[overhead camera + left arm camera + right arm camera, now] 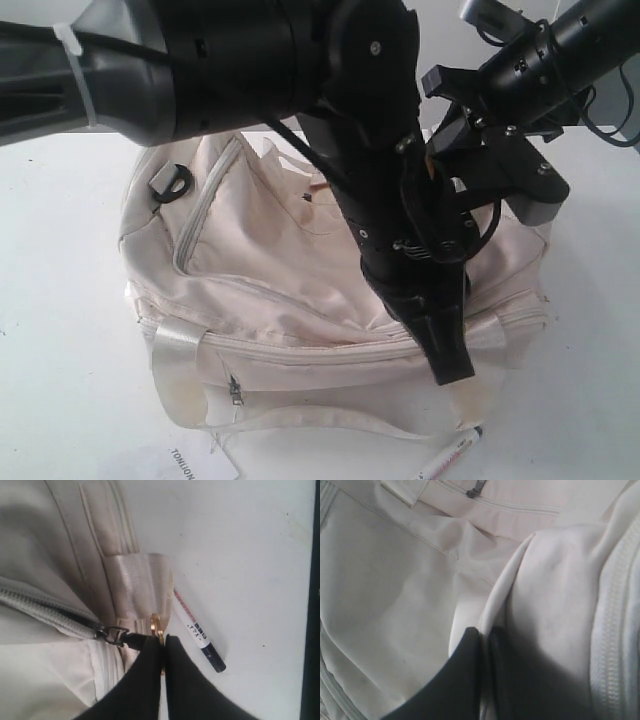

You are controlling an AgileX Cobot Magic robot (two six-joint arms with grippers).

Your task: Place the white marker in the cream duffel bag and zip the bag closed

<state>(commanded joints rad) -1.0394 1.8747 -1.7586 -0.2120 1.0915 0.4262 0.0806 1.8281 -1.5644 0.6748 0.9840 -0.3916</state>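
White tabletop: slim white dark-capped marker lies outside, 5 o'clock of soft cream fabric duffel bag. Left gripper clamped on gold keyring, likely for zipping; right gripper pinches bag fabric fold, likely bracing

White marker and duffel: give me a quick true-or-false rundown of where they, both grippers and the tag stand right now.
1. The white marker lies on the table, outside the cream duffel bag. True.
2. The right gripper is open and clear of the bag. False: it is shut on a fold of the bag's cream fabric.
3. The left gripper is shut on the gold keyring at the zip pull. True.
4. The paper tag lies on top of the bag. False: it lies on the table beside the bag.
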